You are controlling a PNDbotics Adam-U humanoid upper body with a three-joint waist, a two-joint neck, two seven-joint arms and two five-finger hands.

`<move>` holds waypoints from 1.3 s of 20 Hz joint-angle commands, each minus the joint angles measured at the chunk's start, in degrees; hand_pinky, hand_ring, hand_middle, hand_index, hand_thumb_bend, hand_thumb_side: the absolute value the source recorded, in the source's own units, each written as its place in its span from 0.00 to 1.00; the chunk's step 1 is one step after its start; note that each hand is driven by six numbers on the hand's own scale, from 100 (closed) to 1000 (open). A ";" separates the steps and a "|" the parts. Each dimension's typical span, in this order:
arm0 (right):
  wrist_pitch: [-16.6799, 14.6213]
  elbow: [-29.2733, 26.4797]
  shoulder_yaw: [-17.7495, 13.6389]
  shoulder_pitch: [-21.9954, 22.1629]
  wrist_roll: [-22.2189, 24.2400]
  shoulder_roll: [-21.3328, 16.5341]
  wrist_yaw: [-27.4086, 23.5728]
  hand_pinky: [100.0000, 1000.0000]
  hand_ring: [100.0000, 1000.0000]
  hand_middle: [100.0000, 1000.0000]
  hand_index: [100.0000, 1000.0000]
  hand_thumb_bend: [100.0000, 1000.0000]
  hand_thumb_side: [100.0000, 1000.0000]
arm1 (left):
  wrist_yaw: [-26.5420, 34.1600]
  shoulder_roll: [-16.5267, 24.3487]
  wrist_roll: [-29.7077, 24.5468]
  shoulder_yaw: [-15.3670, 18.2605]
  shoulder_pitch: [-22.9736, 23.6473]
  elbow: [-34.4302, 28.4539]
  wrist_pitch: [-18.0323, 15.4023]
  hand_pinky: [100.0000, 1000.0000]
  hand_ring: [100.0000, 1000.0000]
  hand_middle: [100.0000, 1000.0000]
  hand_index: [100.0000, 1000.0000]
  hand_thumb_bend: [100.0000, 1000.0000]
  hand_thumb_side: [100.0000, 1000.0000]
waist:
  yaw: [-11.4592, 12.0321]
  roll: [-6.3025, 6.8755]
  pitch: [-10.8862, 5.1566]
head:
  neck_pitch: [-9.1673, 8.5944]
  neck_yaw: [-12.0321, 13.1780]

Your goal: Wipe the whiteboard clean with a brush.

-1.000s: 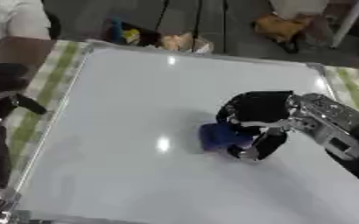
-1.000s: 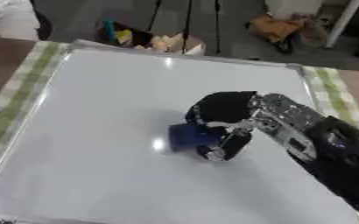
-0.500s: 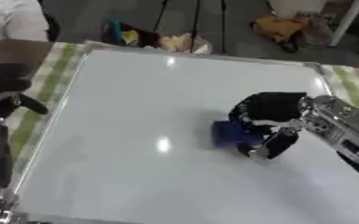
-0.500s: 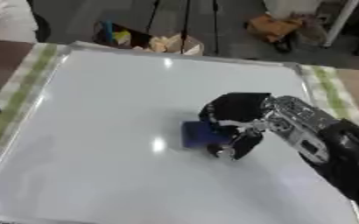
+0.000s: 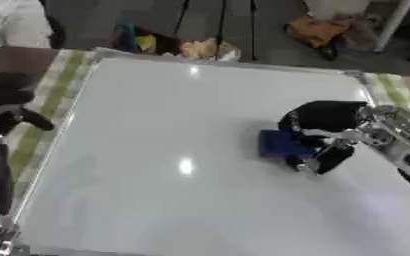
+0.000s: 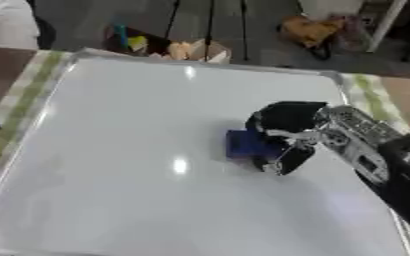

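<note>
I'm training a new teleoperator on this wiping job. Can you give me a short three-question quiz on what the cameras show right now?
1. True or false: the blue eraser lies on the whiteboard.
2. Which robot hand holds the eraser? A) left B) right C) neither
3. Fill in: the table edges beside the whiteboard carry a green-and-white ____ cloth.

Key: 1 true; 2 B, the right robot hand has its fingers curled round it; 3 striped.

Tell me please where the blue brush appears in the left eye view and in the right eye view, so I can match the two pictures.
Left eye view: the blue brush lies right of centre on the whiteboard, held by the right hand.
Right eye view: the brush sits nearer the centre, just right of the middle, in the same hand.
Shared landmark: the bright light spot on the board, lower left of the brush.
</note>
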 commanded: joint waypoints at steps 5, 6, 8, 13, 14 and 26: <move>5.15 -2.21 -4.62 -0.56 3.41 -2.90 -3.04 0.68 0.66 0.40 0.00 0.00 0.28 | 0.23 0.21 -0.10 -0.15 -0.43 -1.03 -0.10 0.37 0.77 0.65 0.60 0.00 0.91 | -0.04 0.37 -1.48 | 0.34 -2.00; 5.55 -2.53 -4.61 -0.58 3.75 -2.90 -3.27 0.68 0.66 0.40 0.00 0.00 0.28 | 0.24 0.19 -0.12 -0.18 -0.45 -1.03 -0.10 0.37 0.77 0.65 0.60 0.00 0.91 | -0.01 0.37 -1.47 | 0.32 -2.00; 5.88 -2.72 -4.27 -0.64 4.40 -2.79 -3.52 0.68 0.66 0.40 0.00 0.00 0.28 | 0.25 0.17 -0.15 -0.20 -0.49 -1.03 -0.12 0.37 0.77 0.65 0.60 0.00 0.91 | 0.08 0.41 -1.48 | 0.36 -2.02; 5.91 -1.19 -3.83 -0.76 5.40 -2.38 -3.23 0.68 0.67 0.40 0.00 0.00 0.28 | 0.29 0.17 -0.16 -0.22 -0.54 -1.03 -0.12 0.37 0.77 0.65 0.60 0.00 0.91 | 0.22 0.47 -1.57 | 0.22 -2.00; 5.86 -0.97 -3.87 -0.79 5.36 -2.32 -3.10 0.69 0.67 0.40 0.00 0.00 0.29 | 0.29 0.17 -0.16 -0.23 -0.54 -1.03 -0.11 0.37 0.77 0.65 0.60 0.00 0.91 | 0.19 0.48 -1.60 | 0.19 -1.93; 6.10 0.54 -4.62 -0.67 4.67 -2.08 -1.52 0.70 0.70 0.44 0.00 0.00 0.32 | 0.34 0.09 -0.22 -0.22 -0.44 -1.03 -0.03 0.37 0.77 0.65 0.60 0.00 0.91 | -0.32 0.62 -1.74 | -0.20 -1.67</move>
